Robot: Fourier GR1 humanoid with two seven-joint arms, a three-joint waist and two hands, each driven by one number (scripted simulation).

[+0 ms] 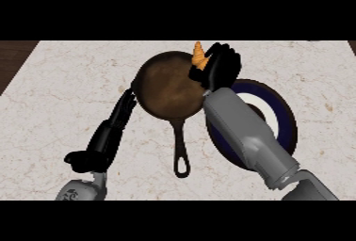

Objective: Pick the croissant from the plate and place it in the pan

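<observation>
We've got the croissant [200, 55] up in our right hand [219, 68], fingers curled round its lower part, so only the orange tip pokes out above. It hangs over the far-right rim of the pan [167, 89], i.e. off the plate [281, 117] but not yet down in the pan.

The pan sits approx mid-counter [62, 84], its handle [182, 150] pointing to the near edge. The plate lies just right of it, partly hidden under our right forearm, w/ nothing on the part that shows.

Our left hand [108, 136] comes in from the near-left of the counter, fingers straight. The tips reach the pan's left rim; touching or just beside, we can't tell.

Handling, our guess: the croissant is light, soft and flaky, so it crushes easily and sheds crumbs. It's best held across the thick middle, not the thin horn ends, which could snap. It doesn't look slippery.

Next, we reckon: shift it inward toward pan centre, lower it, then uncurl the fingers. Risk: it's at the rim now, so a release here could tip it onto the counter.
</observation>
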